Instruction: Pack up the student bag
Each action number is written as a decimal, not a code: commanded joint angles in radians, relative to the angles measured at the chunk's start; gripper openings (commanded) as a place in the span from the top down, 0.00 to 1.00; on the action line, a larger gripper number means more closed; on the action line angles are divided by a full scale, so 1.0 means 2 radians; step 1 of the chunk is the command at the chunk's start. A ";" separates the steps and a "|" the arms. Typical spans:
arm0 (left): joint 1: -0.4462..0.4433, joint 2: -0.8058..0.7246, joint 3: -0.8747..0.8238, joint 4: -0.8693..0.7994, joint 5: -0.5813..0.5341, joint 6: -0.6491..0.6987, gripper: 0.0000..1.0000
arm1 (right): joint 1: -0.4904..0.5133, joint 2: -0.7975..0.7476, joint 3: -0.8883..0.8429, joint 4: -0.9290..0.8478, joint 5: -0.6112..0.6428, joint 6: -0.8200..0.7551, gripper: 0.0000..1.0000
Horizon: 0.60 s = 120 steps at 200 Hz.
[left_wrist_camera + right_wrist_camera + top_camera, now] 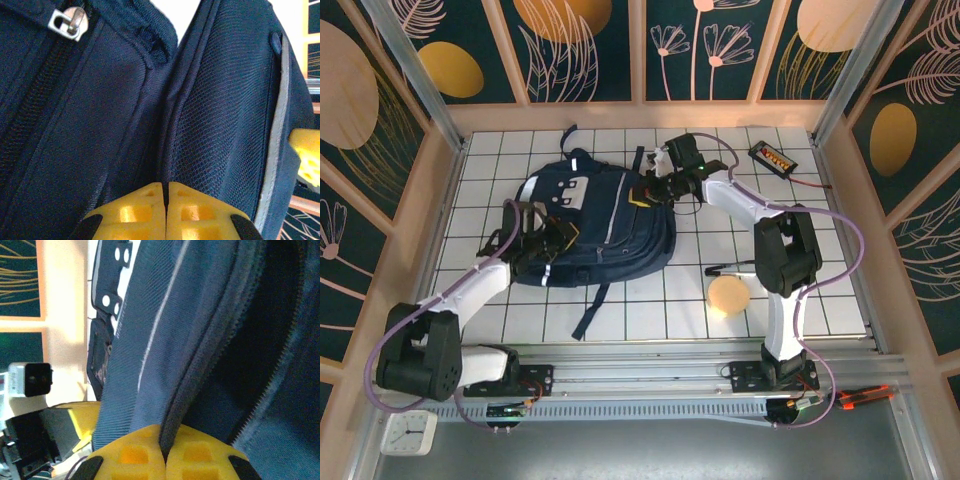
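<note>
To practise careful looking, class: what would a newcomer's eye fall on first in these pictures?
The large navy student bag, lying in the middle of the white gridded table, draws the eye first. Both arms reach onto it: the left gripper is shut at its near-left side, and the right gripper is shut on a fabric edge at its far-right side. A round tan object sits on the table beside the right arm.

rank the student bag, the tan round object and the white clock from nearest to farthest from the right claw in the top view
1. student bag, pinched in the right claw
2. tan round object, near right
3. white clock, near-left corner
</note>
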 commanded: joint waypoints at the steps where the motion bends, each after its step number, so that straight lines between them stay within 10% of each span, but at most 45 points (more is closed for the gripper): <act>1: 0.015 0.034 0.073 -0.065 -0.003 0.101 1.00 | 0.008 -0.058 -0.045 0.057 0.009 0.040 1.00; 40: 0.028 0.077 0.170 -0.134 -0.013 0.195 0.88 | 0.040 -0.100 -0.092 0.119 0.021 0.100 1.00; 79: 0.029 0.047 0.206 -0.184 -0.047 0.257 0.02 | 0.045 -0.080 -0.041 0.130 0.024 0.109 1.00; 120: 0.026 0.023 0.202 -0.178 -0.009 0.286 0.01 | 0.044 -0.050 -0.017 0.121 0.015 0.106 1.00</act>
